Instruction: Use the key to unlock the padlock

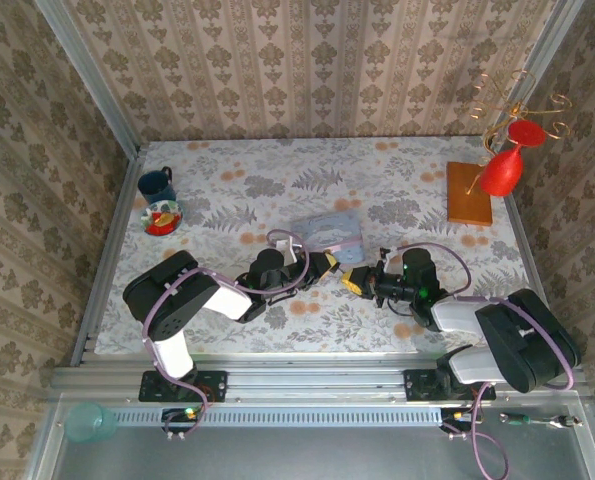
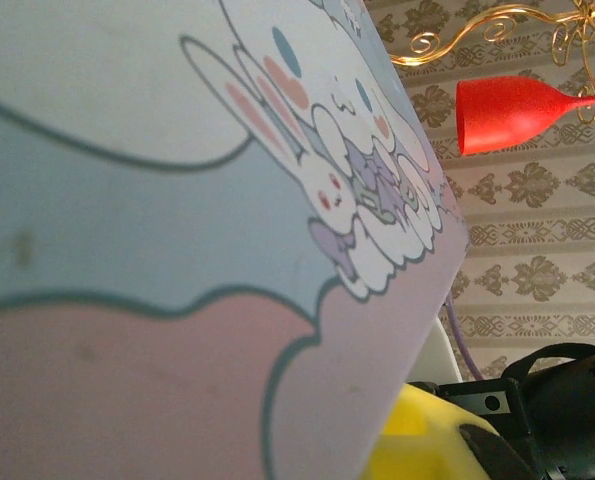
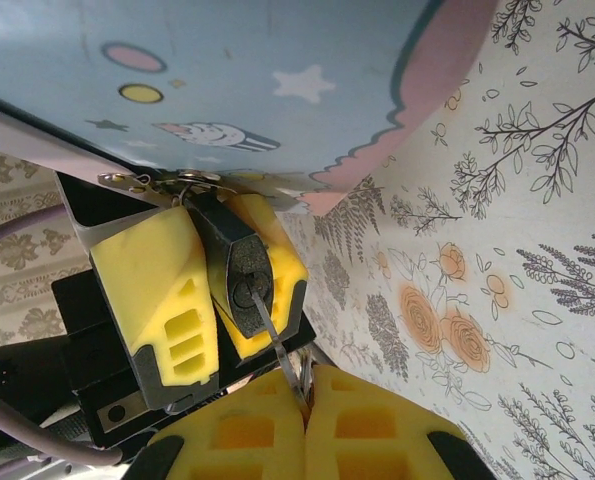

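Observation:
The dark padlock (image 3: 239, 268) is clamped between the yellow fingers (image 3: 157, 290) of my left gripper (image 1: 329, 264), its keyhole end facing the right wrist camera. The slim metal key (image 3: 273, 338) runs from that keyhole down into my right gripper (image 3: 305, 392), which is shut on it. In the top view my right gripper (image 1: 353, 281) meets the left one tip to tip, just in front of the pastel cartoon tin box (image 1: 327, 232). The padlock's shackle reaches up to the tin box (image 3: 277, 80). The box lid (image 2: 177, 250) takes up most of the left wrist view.
A red wine glass (image 1: 502, 170) hangs on a wire stand with a wooden base (image 1: 469, 193) at the back right. A blue mug (image 1: 157, 184) and a small bowl (image 1: 162, 217) sit at the back left. Wallpapered walls close in three sides of the table.

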Controlling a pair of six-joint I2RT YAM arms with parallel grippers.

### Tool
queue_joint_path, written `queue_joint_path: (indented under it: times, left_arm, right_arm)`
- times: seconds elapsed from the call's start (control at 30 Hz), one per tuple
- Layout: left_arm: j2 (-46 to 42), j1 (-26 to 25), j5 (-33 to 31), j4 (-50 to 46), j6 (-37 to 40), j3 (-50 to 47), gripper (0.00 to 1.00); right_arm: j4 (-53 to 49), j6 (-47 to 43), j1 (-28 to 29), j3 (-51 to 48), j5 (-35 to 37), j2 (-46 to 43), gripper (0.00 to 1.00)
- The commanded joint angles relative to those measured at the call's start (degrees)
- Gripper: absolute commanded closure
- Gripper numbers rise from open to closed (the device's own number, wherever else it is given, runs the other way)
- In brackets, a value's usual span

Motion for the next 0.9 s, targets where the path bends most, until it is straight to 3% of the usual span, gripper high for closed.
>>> queue_joint_path:
  times: [0.0, 0.57, 0.7, 0.87]
  left_arm:
    - [-0.7, -1.1, 2.6, 5.6, -0.6, 1.5, 0.92]
    - [-2.0, -2.1, 6.4, 6.7, 0.7, 4.8, 0.92]
    - [-2.0, -2.0, 6.8, 7.1, 0.6, 4.8, 0.92]
    - [-1.8, -2.4, 7.1, 7.0, 0.8, 5.5, 0.92]
  right_arm:
    - [2.5, 0.4, -0.7, 1.9, -1.3, 0.9, 1.0]
    - [9.9, 0.7, -4.7, 2.9, -6.2, 9.7, 1.0]
    - [15.0, 3.1, -8.5, 2.4, -8.9, 11.8, 1.0]
    - [12.0, 1.9, -6.6, 4.0, -9.1, 11.1, 1.0]
